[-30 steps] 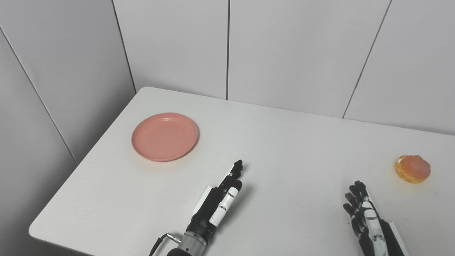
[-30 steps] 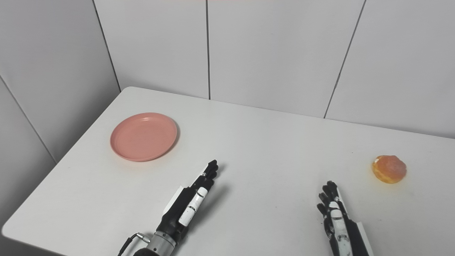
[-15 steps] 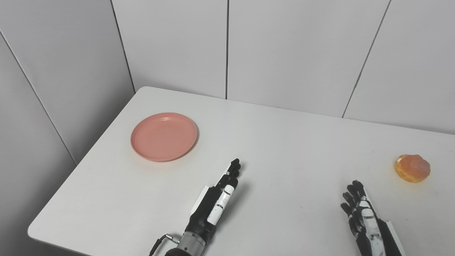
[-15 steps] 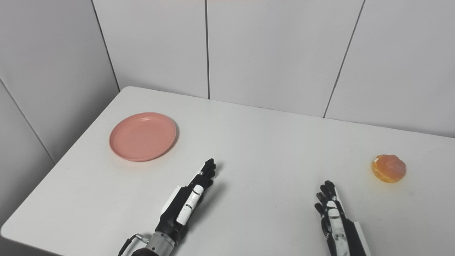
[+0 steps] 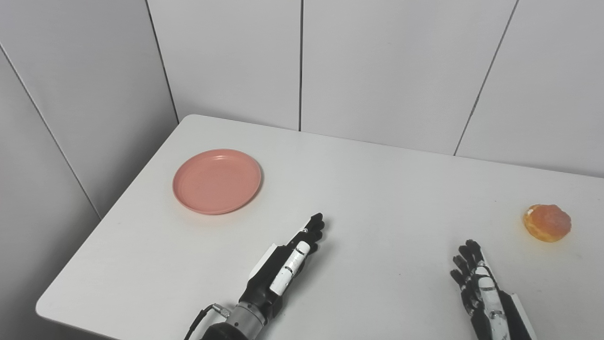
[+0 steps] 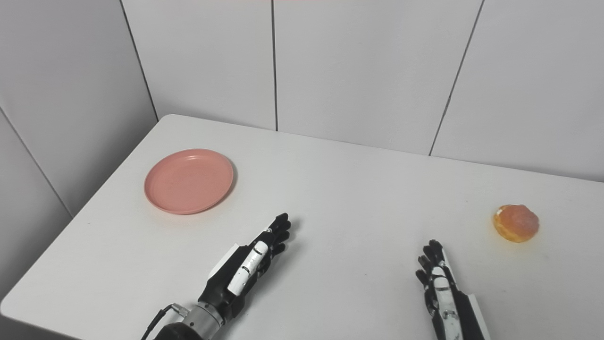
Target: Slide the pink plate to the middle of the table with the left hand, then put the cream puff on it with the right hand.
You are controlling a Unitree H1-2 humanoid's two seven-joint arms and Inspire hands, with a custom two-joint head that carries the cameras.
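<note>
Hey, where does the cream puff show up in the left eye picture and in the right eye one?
Left eye view: cream puff at the far right, on the table.
Right eye view: cream puff right of centre, further from the picture's edge.
Shared landmark: the right hand lies nearer the camera, to the puff's left.

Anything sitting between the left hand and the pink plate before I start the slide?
Nothing: only bare white table lies between the left hand and the pink plate, shown in both eye views.
</note>
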